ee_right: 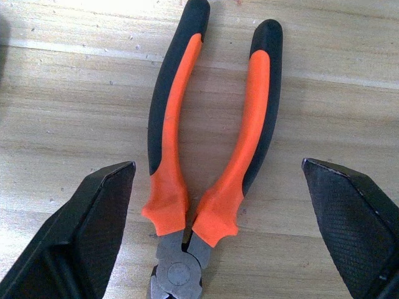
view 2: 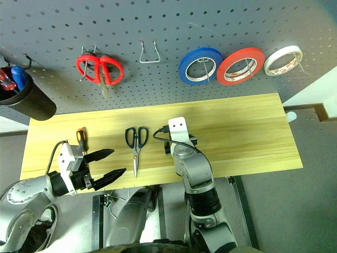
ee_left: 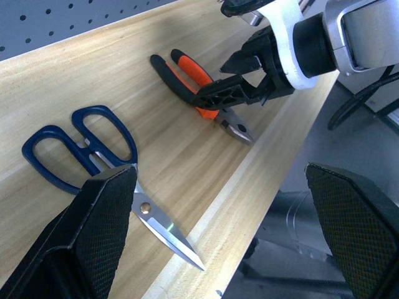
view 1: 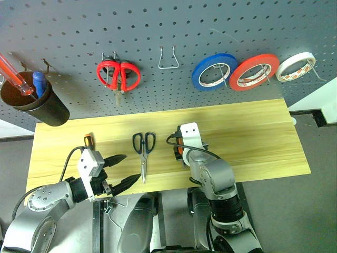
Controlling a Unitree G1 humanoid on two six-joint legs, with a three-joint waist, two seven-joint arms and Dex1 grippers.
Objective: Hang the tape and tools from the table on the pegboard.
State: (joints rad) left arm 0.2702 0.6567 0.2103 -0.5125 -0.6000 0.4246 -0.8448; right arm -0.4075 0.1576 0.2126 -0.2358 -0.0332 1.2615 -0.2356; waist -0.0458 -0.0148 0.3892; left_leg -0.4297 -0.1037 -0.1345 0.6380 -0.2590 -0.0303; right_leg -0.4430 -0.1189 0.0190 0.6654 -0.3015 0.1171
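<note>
Right, pliers (ee_right: 206,156) are your target: flat on the table (view 1: 253,137), near its front edge, handles pointing toward the pegboard (view 1: 168,31), nose toward you. Right gripper (ee_left: 240,78) hovers directly over them, jaws wide apart and straddling both handles, nothing held.

To grip cleanly, I'd come down over the orange handle section near the pivot, not the tips, so closing squeezes the handles together and they don't splay or twist. Keep the fingers square to the handles; a skewed close will likely spin the tool on the wood.

Left gripper (view 1: 117,171) is parked at the front edge, jaws apart, empty, tips just beside the blade end of the dark-handled scissors (view 1: 143,150). The small orange-handled screwdriver (view 1: 88,140) lies further left; both are not yet hung.

Red tape (view 1: 254,71) already hangs on the board between the blue roll (view 1: 214,70) and white roll (view 1: 296,66). An empty wire hook (view 1: 168,58) sits right of the red scissors (view 1: 118,75), probably where the pliers go.
</note>
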